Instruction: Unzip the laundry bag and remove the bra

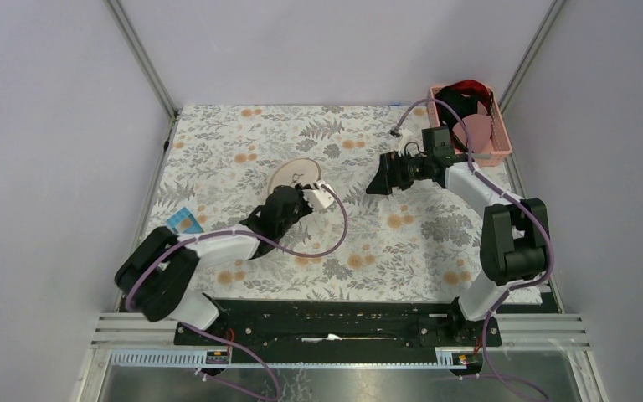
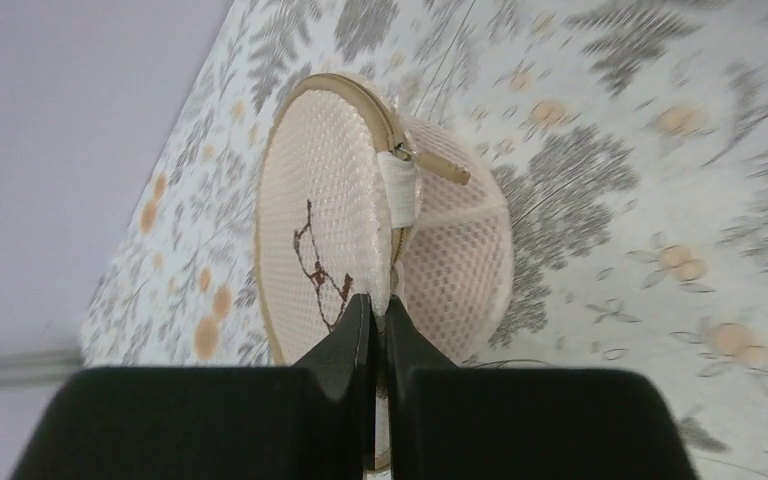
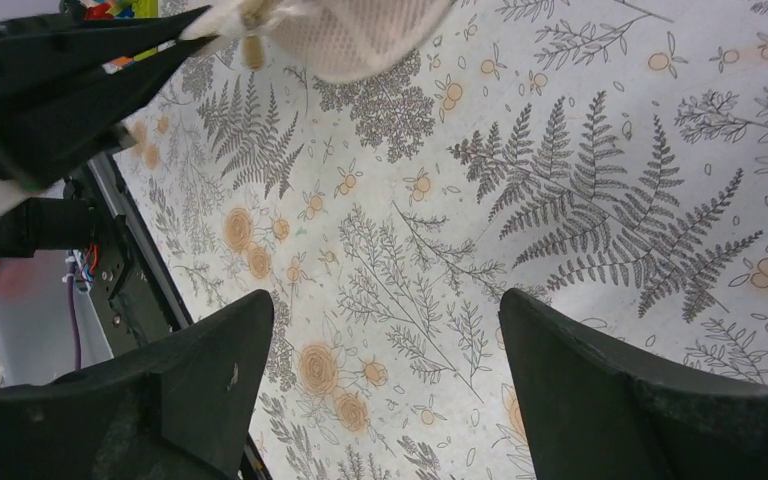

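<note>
The laundry bag (image 1: 291, 172) is a round cream mesh case with a dark line drawing, left of the table's middle. In the left wrist view the laundry bag (image 2: 320, 200) stands on edge with its two halves together; the tan zip pull (image 2: 445, 172) sticks out at its top. My left gripper (image 2: 378, 302) is shut on the bag's near rim; it also shows in the top view (image 1: 300, 193). My right gripper (image 1: 378, 182) is open and empty above the cloth, right of the bag, jaws wide apart (image 3: 385, 305). The bag's edge (image 3: 350, 30) shows ahead of it. The bra is hidden.
A pink slatted basket (image 1: 501, 146) stands at the back right corner with black, red and pink garments (image 1: 467, 105) in it. A small blue card (image 1: 184, 220) lies near the left table edge. A floral cloth (image 1: 402, 243) covers the table.
</note>
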`<action>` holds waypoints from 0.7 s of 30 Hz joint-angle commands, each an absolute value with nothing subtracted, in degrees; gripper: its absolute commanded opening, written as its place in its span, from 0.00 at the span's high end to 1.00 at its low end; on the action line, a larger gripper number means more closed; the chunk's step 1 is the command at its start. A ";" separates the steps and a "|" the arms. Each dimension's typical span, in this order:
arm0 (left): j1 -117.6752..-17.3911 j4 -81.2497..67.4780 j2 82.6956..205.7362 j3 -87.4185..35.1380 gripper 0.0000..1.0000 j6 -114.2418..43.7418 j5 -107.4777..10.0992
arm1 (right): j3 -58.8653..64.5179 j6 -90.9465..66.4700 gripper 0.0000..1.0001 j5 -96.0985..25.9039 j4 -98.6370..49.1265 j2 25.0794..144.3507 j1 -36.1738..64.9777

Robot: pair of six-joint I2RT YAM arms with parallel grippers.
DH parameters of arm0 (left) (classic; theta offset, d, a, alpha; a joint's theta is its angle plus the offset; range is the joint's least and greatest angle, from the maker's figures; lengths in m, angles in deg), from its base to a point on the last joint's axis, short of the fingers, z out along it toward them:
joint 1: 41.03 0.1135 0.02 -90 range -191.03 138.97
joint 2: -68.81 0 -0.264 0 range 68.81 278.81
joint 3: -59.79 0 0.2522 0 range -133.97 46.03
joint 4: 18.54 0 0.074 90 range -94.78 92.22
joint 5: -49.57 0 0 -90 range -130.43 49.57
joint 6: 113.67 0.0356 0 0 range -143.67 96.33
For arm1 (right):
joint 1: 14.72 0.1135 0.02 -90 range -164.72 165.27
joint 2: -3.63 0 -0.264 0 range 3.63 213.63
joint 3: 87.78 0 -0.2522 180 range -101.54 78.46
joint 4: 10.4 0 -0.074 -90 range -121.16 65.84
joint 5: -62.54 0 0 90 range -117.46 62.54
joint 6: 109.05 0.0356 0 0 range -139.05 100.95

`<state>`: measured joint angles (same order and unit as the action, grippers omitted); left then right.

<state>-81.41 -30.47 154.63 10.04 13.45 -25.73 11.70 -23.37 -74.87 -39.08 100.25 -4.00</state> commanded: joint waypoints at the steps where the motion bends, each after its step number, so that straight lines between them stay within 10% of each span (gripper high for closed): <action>1: -81.05 -22.19 148.85 7.09 1.00 6.49 -41.01 | 14.07 -21.50 0.11 -77.03 -34.36 96.91 -3.40; 21: -77.32 -3.77 153.55 -9.05 1.00 -10.66 -58.89 | 25.27 -14.34 0.45 -65.52 -21.90 84.97 7.39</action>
<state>-77.39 -8.01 151.61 -4.41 -5.39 -54.84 24.53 -19.15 -71.86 -27.38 86.57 4.13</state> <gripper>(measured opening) 0.035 0.576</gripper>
